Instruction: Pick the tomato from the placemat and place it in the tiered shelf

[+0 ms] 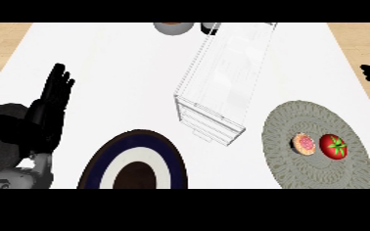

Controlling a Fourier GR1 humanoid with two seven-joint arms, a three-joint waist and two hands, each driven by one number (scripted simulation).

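Tomato [334, 146]: red, round, glossy, green star-shaped calyx facing up, lying at lower right of frame on the right half of the placemat [289, 127]. Placemat round, grey, woven-looking texture, cut off by lower edge. Touching or just beside tomato's left side: a cut fruit half [304, 143], orange rim, pink-red flesh facing up, also on the mat. Tiered shelf [224, 83]: clear, wire-outlined, long box running from upper centre-right down to mid-frame, near end just upper left of the placemat, not touching it as far as visible. Tiers visible only as faint lines; cannot tell how many. Nothing lying between tomato and shelf's near end except the cut fruit half, bare mat and white bench [123, 68]. Lower centre-left: round plate [101, 169] with dark blue and white rings and dark centre, cut off by lower edge, well apart from tomato. Top edge centre: part of a grey bowl-like thing [172, 28] with brown inside, and just right of it a small dark object [209, 28], too cropped to identify. Left hand [54, 95]: black, at left of frame, fingers straight and pointing up, released, holding nothing, resting well apart from mat. At far right edge, mid-height, a small black shape, probably right hand [365, 72]; cannot tell its state.
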